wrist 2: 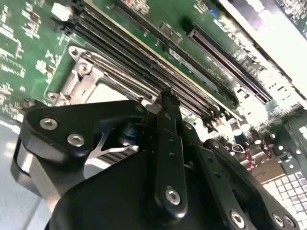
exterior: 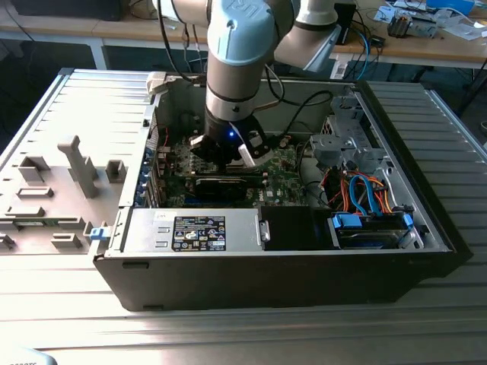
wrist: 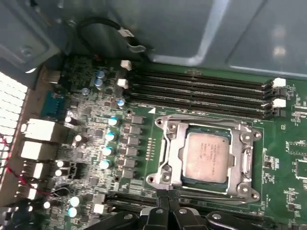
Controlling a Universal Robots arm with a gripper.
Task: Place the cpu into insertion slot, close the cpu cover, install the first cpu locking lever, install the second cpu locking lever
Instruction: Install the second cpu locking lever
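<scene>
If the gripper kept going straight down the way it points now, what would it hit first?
Probably the near rim of the insertion slot. In the first wrist view the gripper points at that edge, beside the cpu already seated under the cpu cover. Depth is unclear; it may already be touching.

Exterior view: arm's wrist blocks the middle of the motherboard (exterior: 285,161); socket not visible there, gripper (exterior: 228,156) fingertips lost in the dark. Arm cut off by the upper edge.

Second wrist view: gripper (wrist 2: 168,103) body hides most of the socket frame (wrist 2: 79,72).

First wrist view: cpu (wrist: 207,155) print too blurred to tell. Gripper (wrist: 165,201) cut by the edge; finger spacing unclear.
</scene>
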